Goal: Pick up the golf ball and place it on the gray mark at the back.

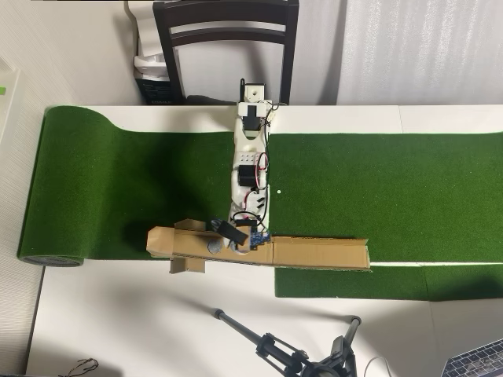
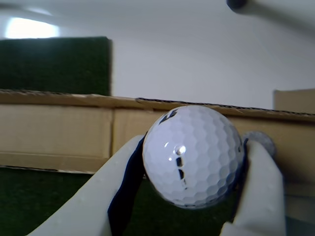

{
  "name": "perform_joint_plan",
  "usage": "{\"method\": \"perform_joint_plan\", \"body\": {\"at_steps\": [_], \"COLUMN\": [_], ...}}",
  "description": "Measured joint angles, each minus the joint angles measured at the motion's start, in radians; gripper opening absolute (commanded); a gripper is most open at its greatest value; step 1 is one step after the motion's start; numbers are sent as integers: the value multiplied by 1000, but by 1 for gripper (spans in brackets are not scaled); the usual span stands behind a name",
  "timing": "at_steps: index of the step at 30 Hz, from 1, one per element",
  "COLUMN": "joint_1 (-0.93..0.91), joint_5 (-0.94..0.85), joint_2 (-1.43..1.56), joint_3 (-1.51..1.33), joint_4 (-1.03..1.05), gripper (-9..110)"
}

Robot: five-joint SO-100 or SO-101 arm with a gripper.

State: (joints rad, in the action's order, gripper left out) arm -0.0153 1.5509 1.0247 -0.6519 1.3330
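End effector (image 2: 192, 196) fingers pinched the golf ball (image 2: 193, 155) just before the cardboard wall (image 2: 59, 135), with the gray mark (image 2: 260, 140) peeking out right of the ball.

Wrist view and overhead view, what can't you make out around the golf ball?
- Gray round mark: wrist view, mostly hidden behind a claw finger.
- White dimpled golf ball: black print partly turned away.
- White claw: overhead view, too small; arm covers the grip.
- Cardboard trough: its floor unclear.
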Motion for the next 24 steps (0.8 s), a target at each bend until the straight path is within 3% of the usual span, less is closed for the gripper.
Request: {"method": "perform_joint_plan", "body": {"at_steps": [24], "joint_1": [-12], "joint_5": [-152], "joint_2": [-40], "joint_3": [0], "joint_4": [60], "gripper": [17]}}
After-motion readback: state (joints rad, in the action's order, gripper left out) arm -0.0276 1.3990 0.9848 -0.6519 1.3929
